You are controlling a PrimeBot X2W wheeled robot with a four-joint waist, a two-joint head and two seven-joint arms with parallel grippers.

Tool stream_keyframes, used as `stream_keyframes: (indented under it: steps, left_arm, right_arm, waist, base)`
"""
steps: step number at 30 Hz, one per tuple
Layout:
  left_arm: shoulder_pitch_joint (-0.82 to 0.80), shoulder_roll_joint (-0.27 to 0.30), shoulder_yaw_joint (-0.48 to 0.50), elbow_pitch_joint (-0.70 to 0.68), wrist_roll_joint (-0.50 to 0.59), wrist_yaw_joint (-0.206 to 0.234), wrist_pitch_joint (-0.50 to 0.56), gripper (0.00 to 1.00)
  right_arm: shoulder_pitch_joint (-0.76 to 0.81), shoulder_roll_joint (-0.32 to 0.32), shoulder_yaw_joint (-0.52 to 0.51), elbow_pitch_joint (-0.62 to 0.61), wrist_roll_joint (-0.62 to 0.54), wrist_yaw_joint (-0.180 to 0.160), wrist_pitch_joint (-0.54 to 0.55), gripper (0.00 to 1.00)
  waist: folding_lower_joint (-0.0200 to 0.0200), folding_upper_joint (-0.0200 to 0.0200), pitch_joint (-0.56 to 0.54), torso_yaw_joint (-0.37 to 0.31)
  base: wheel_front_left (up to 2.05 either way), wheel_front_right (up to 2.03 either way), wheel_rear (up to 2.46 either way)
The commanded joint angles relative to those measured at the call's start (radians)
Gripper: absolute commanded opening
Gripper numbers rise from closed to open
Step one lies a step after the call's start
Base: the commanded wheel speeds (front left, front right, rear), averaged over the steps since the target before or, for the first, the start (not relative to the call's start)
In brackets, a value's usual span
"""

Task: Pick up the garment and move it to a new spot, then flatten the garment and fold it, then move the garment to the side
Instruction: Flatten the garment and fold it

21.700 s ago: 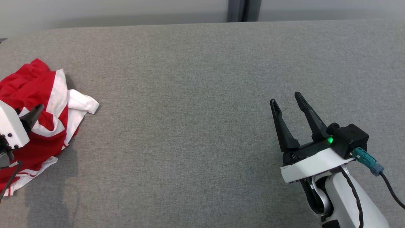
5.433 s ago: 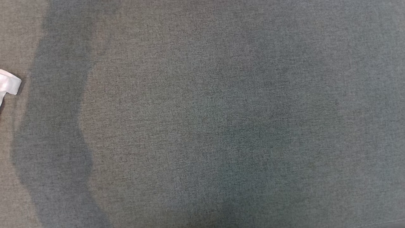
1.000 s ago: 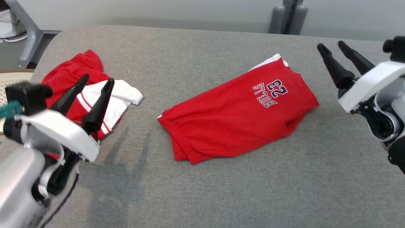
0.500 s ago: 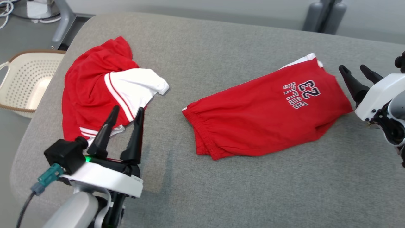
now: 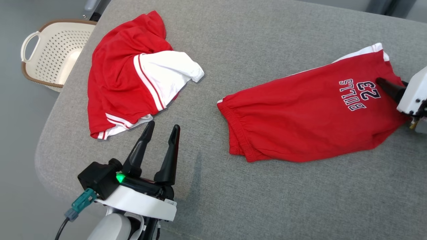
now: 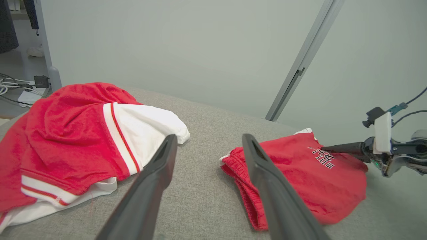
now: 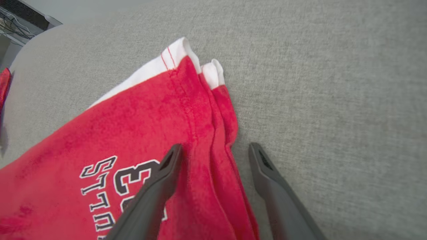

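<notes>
Head view puts the crumpled red-and-white jersey garment [image 5: 123,76] just ahead of the left gripper [image 5: 164,125] and a little to its left. The striped hem lies nearest the fingertips, close but apart, and the garment's long axis runs away from the gripper, roughly along the line its fingers point. Those fingers stand spread, with nothing between them. I judge this the nearer arm for a pick-up, and nothing blocks its path. Well off to its right a folded pair of red shorts printed BULLS 23 [image 5: 300,116] lies flat on the grey fabric surface [image 5: 267,200]. The right gripper [image 7: 216,146], also spread and empty, straddles their outer edge — one finger over the print, one over bare fabric. A cream perforated plastic basket [image 5: 50,50] sits beyond the garment, off the surface.
</notes>
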Motion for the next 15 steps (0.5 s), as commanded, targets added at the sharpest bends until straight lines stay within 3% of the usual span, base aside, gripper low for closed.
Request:
stream_keyframes:
  steps: [1, 6, 9, 10, 11, 12, 15]
  left_arm:
    - [0.011, -0.014, 0.014, 0.009, 0.017, -0.016, -0.002, 1.0]
    - [0.018, -0.051, 0.04, 0.044, 0.053, -0.055, -0.002, 1.0]
    - [0.021, -0.066, 0.055, 0.059, 0.071, -0.07, -0.002, 1.0]
    - [0.023, -0.071, 0.06, 0.063, 0.076, -0.074, -0.002, 1.0]
    - [0.025, -0.075, 0.063, 0.066, 0.08, -0.078, -0.002, 1.0]
    - [0.027, -0.079, 0.067, 0.07, 0.083, -0.083, -0.002, 1.0]
    - [0.029, -0.085, 0.073, 0.079, 0.092, -0.092, -0.002, 1.0]
  right_arm:
    - [-0.012, 0.004, -0.008, 0.024, 0.034, 0.0, 0.053, 1.0]
    - [-0.016, 0.036, 0.003, 0.096, 0.074, 0.0, 0.231, 1.0]
    - [-0.031, 0.055, -0.008, 0.099, 0.097, 0.0, 0.271, 1.0]
    - [-0.036, 0.058, -0.009, 0.09, 0.099, 0.0, 0.267, 0.54]
    - [-0.037, 0.059, -0.01, 0.078, 0.099, 0.0, 0.254, 0.36]
    - [-0.037, 0.058, -0.012, 0.069, 0.099, 0.0, 0.238, 0.0]
    - [-0.034, 0.051, -0.014, 0.053, 0.096, 0.0, 0.198, 0.0]
  waist:
    - [0.0, 0.0, 0.007, 0.012]
    - [0.0, 0.0, 0.006, 0.023]
    - [0.0, 0.0, 0.004, 0.025]
    - [0.0, 0.0, 0.003, 0.024]
    - [0.0, 0.0, 0.0, 0.023]
    - [0.0, 0.0, -0.004, 0.02]
    - [0.0, 0.0, -0.017, 0.012]
  base:
    - [0.0, 0.0, 0.0]
    - [0.0, 0.0, 0.0]
    - [0.0, 0.0, 0.0]
    - [0.0, 0.0, 0.0]
    - [0.0, 0.0, 0.0]
    - [0.0, 0.0, 0.0]
    - [0.0, 0.0, 0.0]
